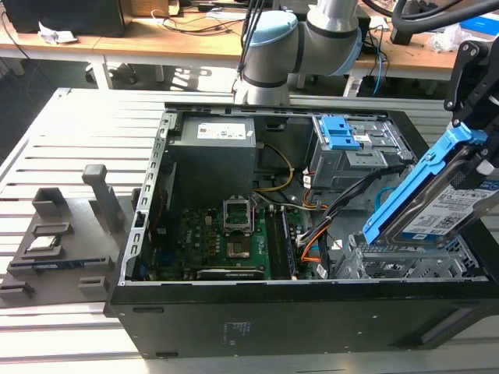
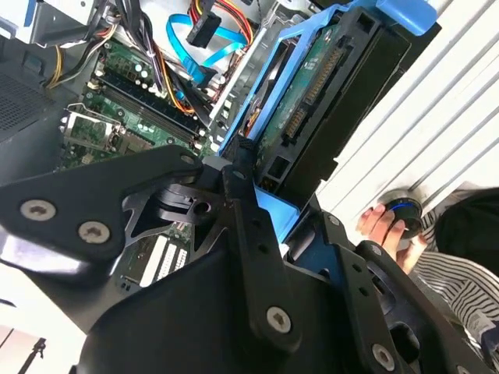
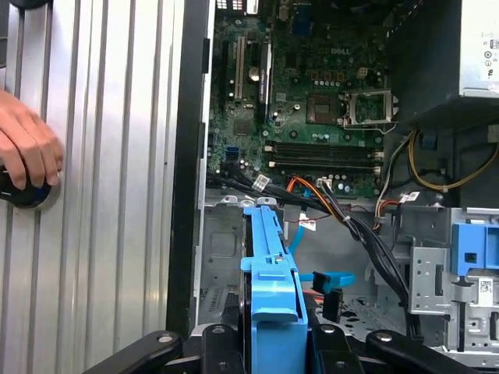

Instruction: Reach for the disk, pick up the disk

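Gripper [image 1: 485, 128] clamps the disk [image 1: 444, 206] by its blue bracket, holding it tilted just above the open computer case [image 1: 273, 312]; a person's hand [image 3: 27, 152] rests beyond it.

arm: reaching from rear, wrist at exterior view's right; gripper [image 1: 468, 167]: clamped on disk [image 1: 444, 210]

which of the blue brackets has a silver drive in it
The one in the gripper, tilted above the case's corner on the exterior view's right: the disk. The blue latches on the drive cage carry none.
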